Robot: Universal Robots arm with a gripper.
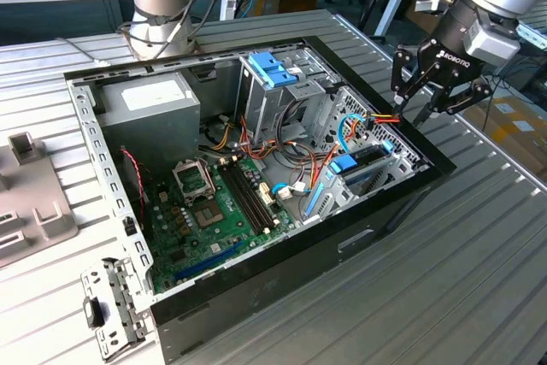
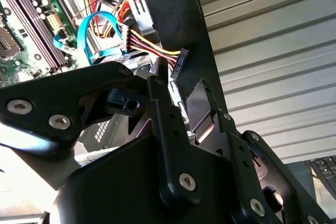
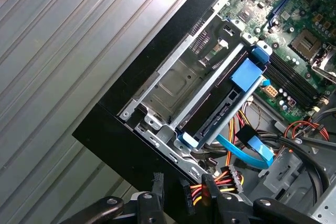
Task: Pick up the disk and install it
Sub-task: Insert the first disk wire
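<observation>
Blue rails framed the dark disk (image 1: 363, 166), which lay tilted in the drive cage (image 1: 403, 150), right of centre in the exterior view. At upper right the gripper (image 1: 416, 102) hung, jaws partly open and empty. The disk looked rigid, weighty and shock-sensitive, best gripped across the rails.

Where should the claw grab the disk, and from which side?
Probably across its two blue rails, behind the blue tab, coming down from above: the disk lies sunk in the case's bay with metal walls alongside, leaving only its top open.
</observation>
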